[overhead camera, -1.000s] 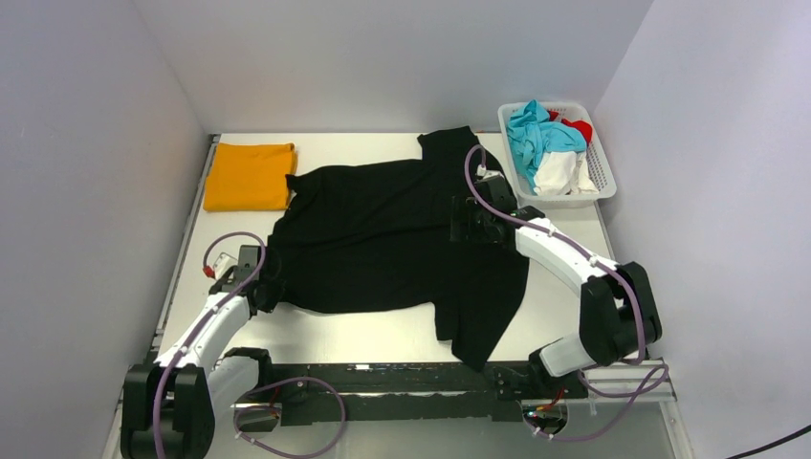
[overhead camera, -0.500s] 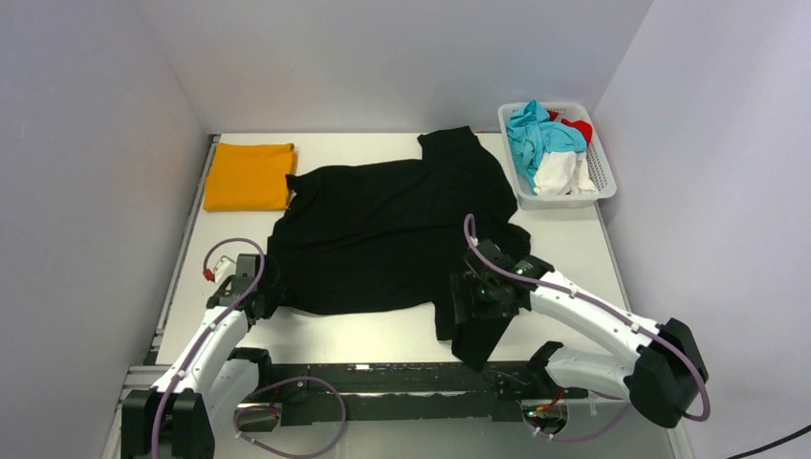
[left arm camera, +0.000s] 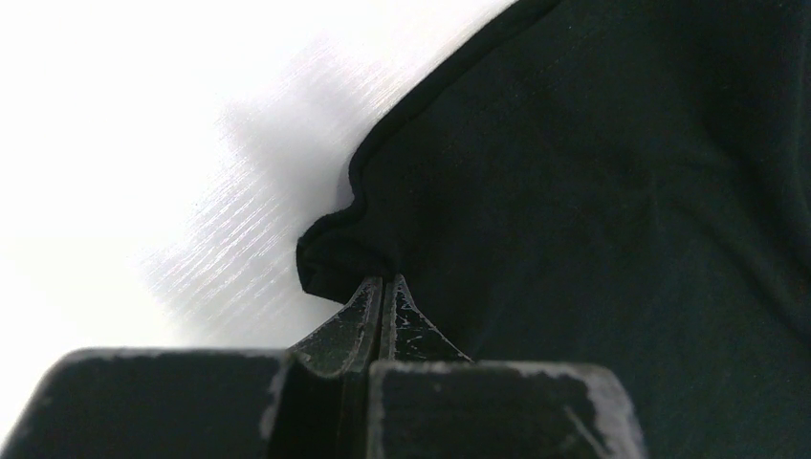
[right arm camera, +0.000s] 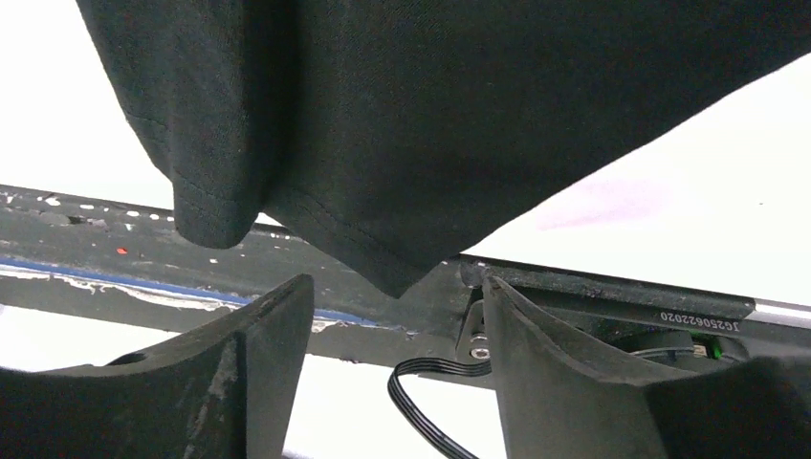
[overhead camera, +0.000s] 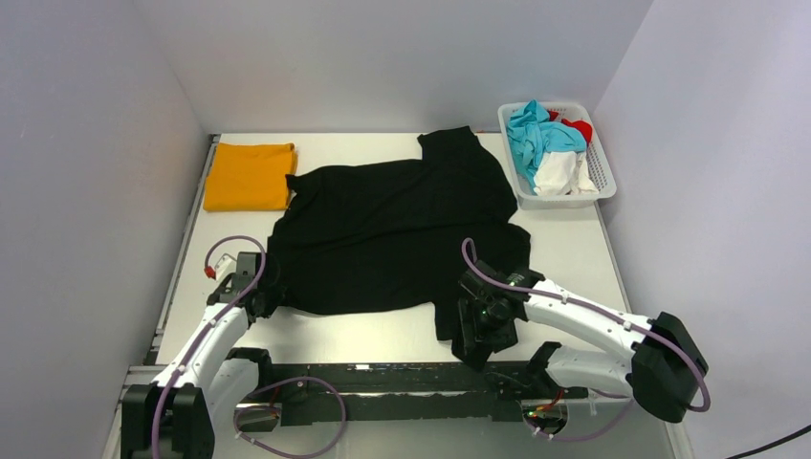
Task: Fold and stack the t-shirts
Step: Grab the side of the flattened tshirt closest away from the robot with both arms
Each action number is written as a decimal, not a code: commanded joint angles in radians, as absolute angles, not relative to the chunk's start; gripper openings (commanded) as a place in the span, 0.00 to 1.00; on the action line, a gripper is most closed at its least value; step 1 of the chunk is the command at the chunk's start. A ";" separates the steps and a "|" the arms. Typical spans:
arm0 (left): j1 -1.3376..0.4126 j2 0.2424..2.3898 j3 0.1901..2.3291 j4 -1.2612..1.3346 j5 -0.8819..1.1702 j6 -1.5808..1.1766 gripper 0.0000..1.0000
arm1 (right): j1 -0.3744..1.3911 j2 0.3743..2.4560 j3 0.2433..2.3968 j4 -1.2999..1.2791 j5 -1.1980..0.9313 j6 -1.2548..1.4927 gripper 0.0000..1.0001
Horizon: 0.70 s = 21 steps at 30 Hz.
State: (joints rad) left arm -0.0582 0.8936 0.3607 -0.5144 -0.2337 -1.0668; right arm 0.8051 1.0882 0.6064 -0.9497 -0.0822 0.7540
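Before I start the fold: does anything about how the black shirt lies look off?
Yes. The black t-shirt lies askew. Its near-right corner droops past the table edge over the dark rail, in front of the right gripper and its open fingers. The left gripper pinches the shirt's left edge. The folded orange t-shirt looks tidy.

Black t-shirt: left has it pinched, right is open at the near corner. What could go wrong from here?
1. The left gripper is shut on only a thin fold at the hem of the black t-shirt; a pull may slip it free.
2. The right gripper is open at a corner that hangs past the edge of the table, over the black rail; closing may catch just the tip, or miss.
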 commanded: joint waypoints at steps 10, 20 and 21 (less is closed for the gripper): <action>-0.059 0.890 0.355 -0.541 -0.236 -1.067 0.00 | 0.852 1.311 0.614 -0.774 -0.106 0.741 0.55; -0.059 0.877 0.346 -0.539 -0.231 -1.062 0.00 | 0.851 1.338 0.687 -0.926 0.044 0.771 0.00; -0.059 0.864 0.350 -0.553 -0.230 -1.056 0.00 | 0.852 1.321 0.708 -0.969 0.040 0.756 0.00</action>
State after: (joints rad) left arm -0.0582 0.8898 0.3576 -0.5083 -0.2333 -1.0698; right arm 0.8524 1.3552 0.6445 -0.8574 -0.0566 0.7685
